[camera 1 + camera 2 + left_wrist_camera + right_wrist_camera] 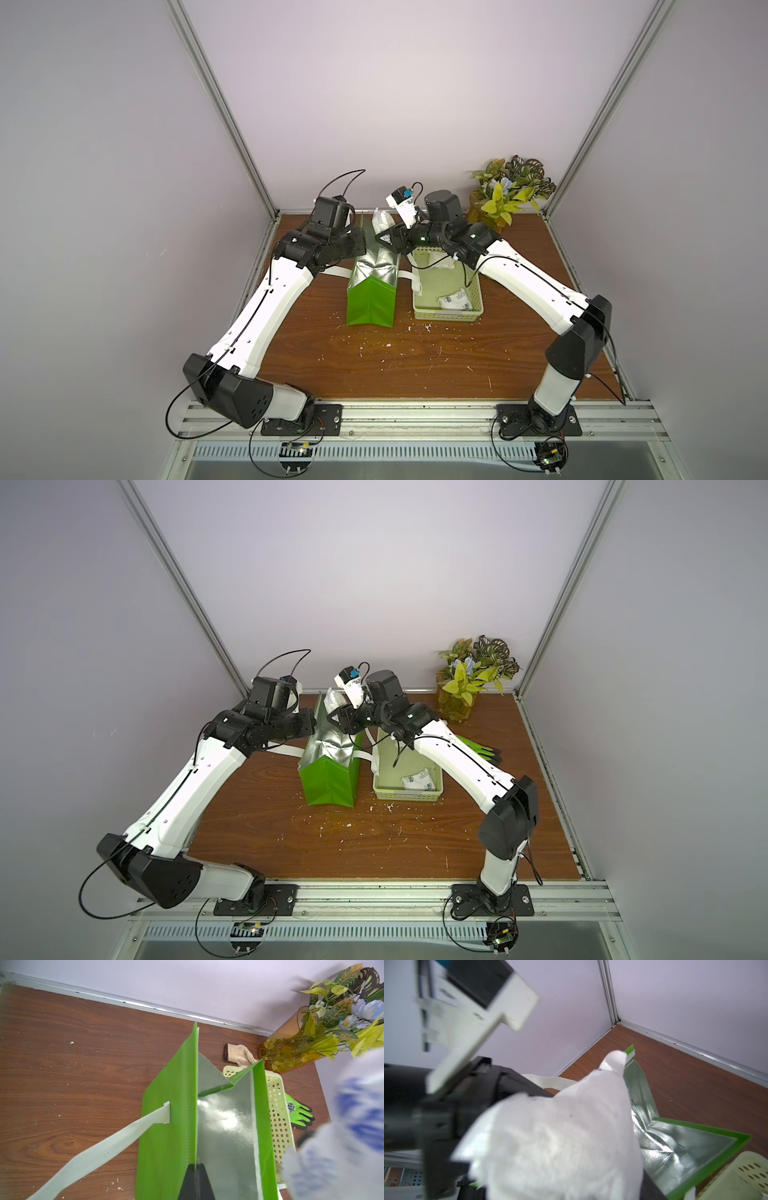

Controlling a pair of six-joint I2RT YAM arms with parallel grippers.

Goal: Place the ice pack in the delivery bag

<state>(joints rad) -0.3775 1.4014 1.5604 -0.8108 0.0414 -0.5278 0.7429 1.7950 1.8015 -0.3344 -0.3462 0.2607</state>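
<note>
The delivery bag (pixel 371 305) stands open mid-table, bright green with silver foil lining (pixel 226 1126) and white strap handles (pixel 108 1147). My left gripper (pixel 195 1166) is shut on the rim of the bag's left wall, holding it upright. My right gripper (pixel 388 240) is shut on the ice pack (pixel 381 219), a white pouch with blue print. It hangs over the far end of the bag's mouth, above the rim. The ice pack (pixel 560 1136) fills the right wrist view and hides the fingertips; the foil lining (pixel 675 1142) lies just beyond it.
A pale perforated basket (pixel 419 312) sits right of the bag, with another ice pack (pixel 455 300) inside. A green glove (pixel 482 748) lies to the right of it and a beige glove (pixel 239 1055) behind it. A potted plant (pixel 505 195) stands in the far right corner. White crumbs dot the wooden table (pixel 395 365).
</note>
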